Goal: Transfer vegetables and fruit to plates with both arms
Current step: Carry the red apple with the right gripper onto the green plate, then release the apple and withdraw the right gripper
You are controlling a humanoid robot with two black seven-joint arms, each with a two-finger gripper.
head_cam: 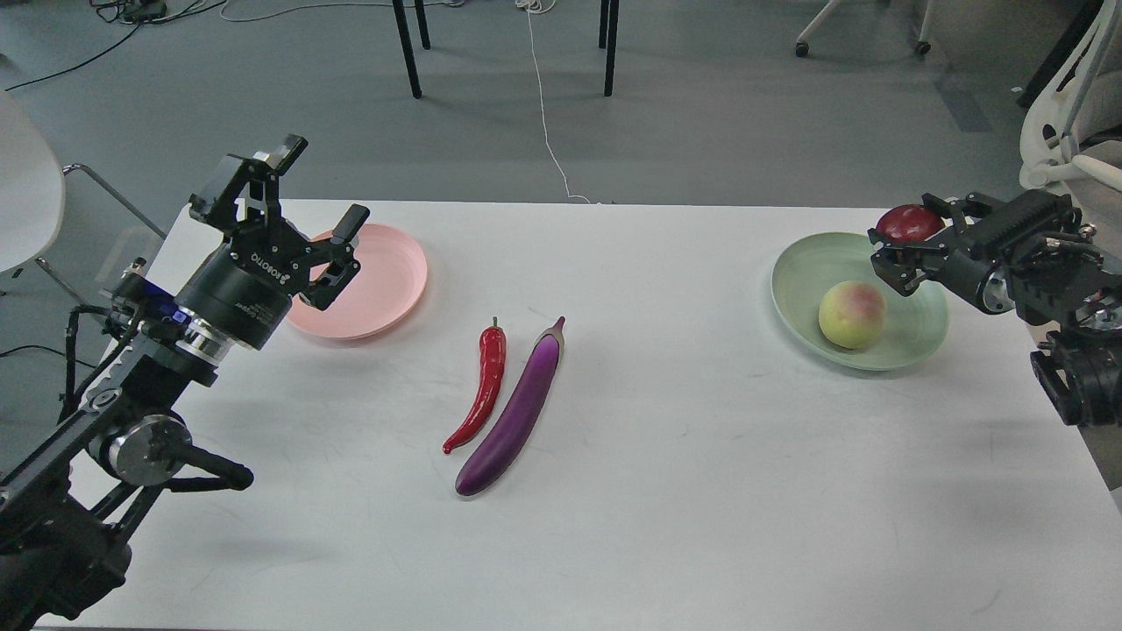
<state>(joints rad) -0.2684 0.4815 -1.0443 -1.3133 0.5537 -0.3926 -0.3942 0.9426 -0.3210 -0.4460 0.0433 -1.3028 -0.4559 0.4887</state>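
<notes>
A purple eggplant (517,412) and a red chili pepper (480,386) lie side by side at the table's middle. A yellow-green peach (852,314) sits in the mint green plate (806,280) at the right. My right gripper (905,241) is shut on the dark red round fruit (908,223) and holds it above the green plate's far right rim. The pink plate (386,280) at the left holds nothing. My left gripper (311,188) is open and empty, raised above the pink plate's left edge.
The white table (701,491) ends just behind both plates. Chair legs (408,48) and a white cable (548,131) are on the floor beyond. A white chair (26,193) stands off the table's left, another one at the far right (1065,131).
</notes>
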